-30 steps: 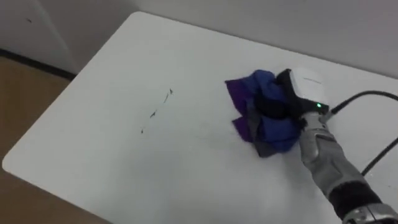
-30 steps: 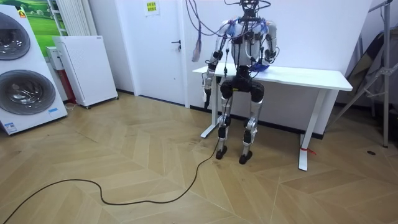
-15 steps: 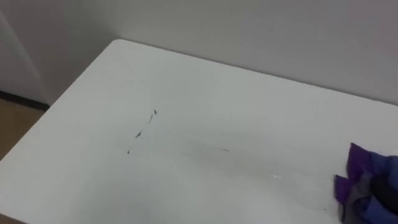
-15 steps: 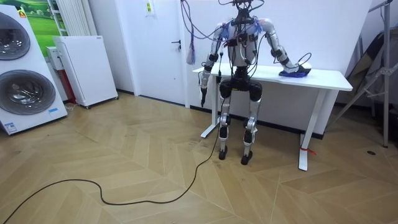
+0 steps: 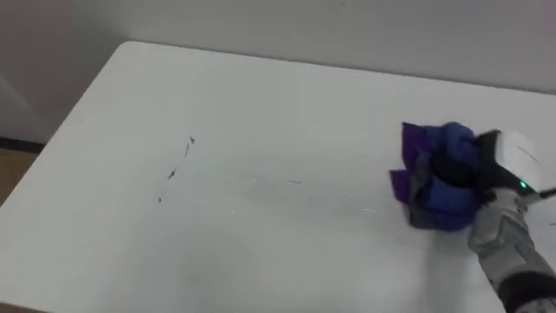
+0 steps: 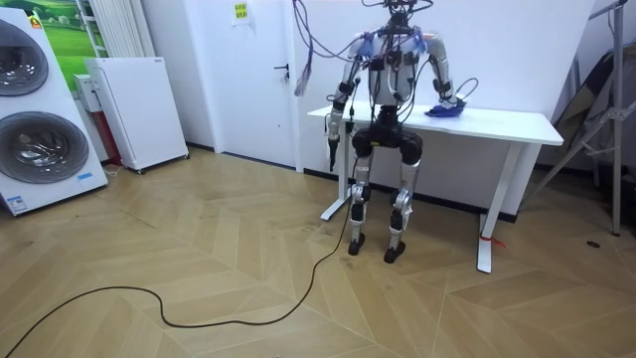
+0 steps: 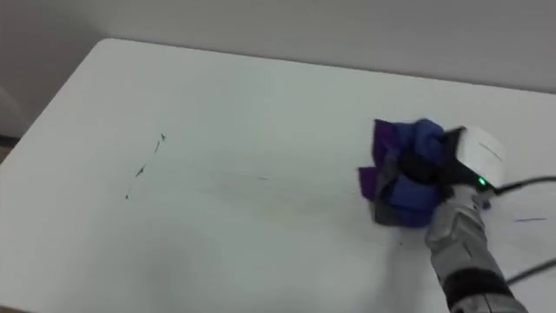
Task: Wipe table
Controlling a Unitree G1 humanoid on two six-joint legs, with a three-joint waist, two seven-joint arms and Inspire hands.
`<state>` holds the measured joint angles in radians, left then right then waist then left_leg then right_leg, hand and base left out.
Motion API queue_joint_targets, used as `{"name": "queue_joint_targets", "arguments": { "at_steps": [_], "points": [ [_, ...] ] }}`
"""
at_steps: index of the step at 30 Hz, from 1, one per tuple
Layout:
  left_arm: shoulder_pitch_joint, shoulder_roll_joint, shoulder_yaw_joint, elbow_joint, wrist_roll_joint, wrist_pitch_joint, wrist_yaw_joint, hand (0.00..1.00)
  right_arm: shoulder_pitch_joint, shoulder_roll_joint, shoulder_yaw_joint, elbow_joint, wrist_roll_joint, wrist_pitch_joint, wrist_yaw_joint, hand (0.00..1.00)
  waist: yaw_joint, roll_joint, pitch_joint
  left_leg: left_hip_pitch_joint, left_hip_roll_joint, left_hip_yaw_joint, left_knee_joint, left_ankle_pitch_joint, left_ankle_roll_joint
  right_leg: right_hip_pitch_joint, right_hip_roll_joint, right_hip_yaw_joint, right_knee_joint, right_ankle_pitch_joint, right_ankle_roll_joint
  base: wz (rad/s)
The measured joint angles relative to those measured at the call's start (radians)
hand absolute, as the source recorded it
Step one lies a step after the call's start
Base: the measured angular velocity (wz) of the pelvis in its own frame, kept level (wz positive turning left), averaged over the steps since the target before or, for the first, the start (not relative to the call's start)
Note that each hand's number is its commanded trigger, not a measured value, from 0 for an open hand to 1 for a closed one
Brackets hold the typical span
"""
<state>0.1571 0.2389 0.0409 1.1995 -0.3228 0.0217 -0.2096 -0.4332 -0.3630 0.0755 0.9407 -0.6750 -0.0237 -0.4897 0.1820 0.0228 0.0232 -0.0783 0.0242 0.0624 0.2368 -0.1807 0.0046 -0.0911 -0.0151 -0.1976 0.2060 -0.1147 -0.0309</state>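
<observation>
Since half a second ago my right hand [image 5: 511, 156] has dragged the blue-purple cloth [image 5: 439, 178] back along the table [image 5: 287, 104], from its far right end toward its middle, as the room view shows. I log the cloth bunched on the table's right part, the right hand's dark fingers curled into it and clamped on it; thin dark marks [image 5: 174, 170] sit on the table's left part, well apart from the cloth. My left hand [image 6: 332, 151] hangs off the table's left end, below the top, and it is open.
</observation>
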Motion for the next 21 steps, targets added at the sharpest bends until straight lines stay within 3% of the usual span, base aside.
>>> {"name": "queue_joint_targets", "arguments": {
  "at_steps": [2, 4, 9, 12, 15, 21],
  "points": [
    [0.028, 0.010, -0.002, 0.001, 0.000, 0.003, 0.000, 0.00, -0.018, -0.014, 0.000, 0.000, 0.002, -0.013, 0.002, 1.00, 0.023, -0.001, -0.0026, -0.017, 0.000, -0.021, -0.002, 0.002, -0.003, -0.019, 0.000, -0.009, -0.001, -0.011, -0.005, 0.30],
    [0.067, 0.011, -0.002, 0.002, 0.000, 0.020, -0.003, 0.00, -0.010, -0.028, -0.003, 0.003, 0.003, -0.033, 0.000, 1.00, 0.019, -0.006, -0.0046, -0.019, -0.002, -0.032, -0.005, 0.003, -0.004, -0.016, -0.002, -0.024, -0.002, -0.017, -0.005, 0.21],
    [0.113, 0.017, 0.003, -0.009, 0.008, 0.043, -0.006, 0.00, 0.133, -0.026, -0.072, 0.040, 0.044, -0.121, -0.071, 1.00, -0.033, -0.030, -0.0197, 0.022, -0.015, -0.033, -0.011, 0.003, -0.004, 0.070, -0.015, -0.052, -0.038, -0.036, 0.013, 0.46],
    [0.115, 0.020, 0.076, -0.034, 0.050, 0.040, -0.008, 0.00, 0.234, -0.026, -0.157, 0.055, 0.058, -0.156, -0.085, 1.00, -0.046, -0.049, -0.0312, 0.051, -0.023, -0.023, -0.017, 0.002, -0.003, 0.115, -0.023, -0.052, -0.056, -0.047, 0.025, 0.42],
    [0.117, 0.019, 0.124, -0.102, 0.049, 0.042, 0.002, 0.00, 0.364, -0.025, -0.269, 0.079, 0.143, -0.188, -0.121, 1.00, -0.075, -0.062, -0.0390, 0.079, -0.021, 0.002, -0.016, -0.014, 0.017, 0.150, -0.030, -0.045, -0.049, -0.062, 0.034, 0.20],
    [0.113, 0.020, 0.190, -0.132, 0.051, 0.017, -0.001, 0.00, 0.459, -0.027, -0.379, 0.105, 0.167, -0.211, -0.143, 1.00, -0.112, -0.060, -0.0433, 0.117, -0.019, 0.052, -0.033, -0.022, 0.025, 0.159, -0.027, 0.029, -0.038, -0.059, 0.041, -0.25]
  ]
}}
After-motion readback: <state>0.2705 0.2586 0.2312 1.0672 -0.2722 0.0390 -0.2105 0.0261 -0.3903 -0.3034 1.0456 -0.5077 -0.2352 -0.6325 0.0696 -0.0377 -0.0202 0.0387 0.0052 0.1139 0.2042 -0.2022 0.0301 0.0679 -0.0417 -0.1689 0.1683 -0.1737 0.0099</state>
